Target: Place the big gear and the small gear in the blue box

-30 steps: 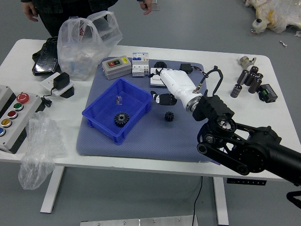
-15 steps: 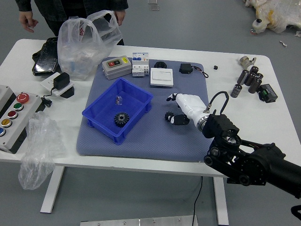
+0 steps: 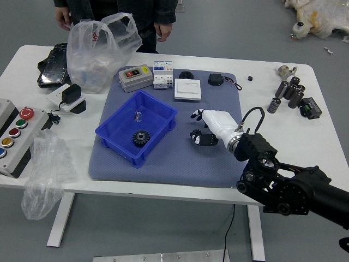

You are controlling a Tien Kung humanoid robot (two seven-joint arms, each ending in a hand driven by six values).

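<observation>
“While reaching in from the right, showing what, that right hand (image 3: pixel 203 126)?”

“Parted partway, with a gap between upper and lower fingers. Nothing visibly clasped. Down by the small gear (image 3: pixel 194 133) (touching or just beside, can't tell which) over the blue-grey mat (image 3: pixel 163 169).”

“And the big gear (image 3: pixel 140 138)?”

“Lying inside the blue box (image 3: pixel 104 123), toward the near end.”

“Anything else around?”

“Beyond the box, a white case (image 3: pixel 187 89) on the mat. At the table's far side, a person (image 3: pixel 158 10) with both hands (image 3: pixel 163 31) lowered, behind a clear plastic bag (image 3: pixel 92 60).”
</observation>
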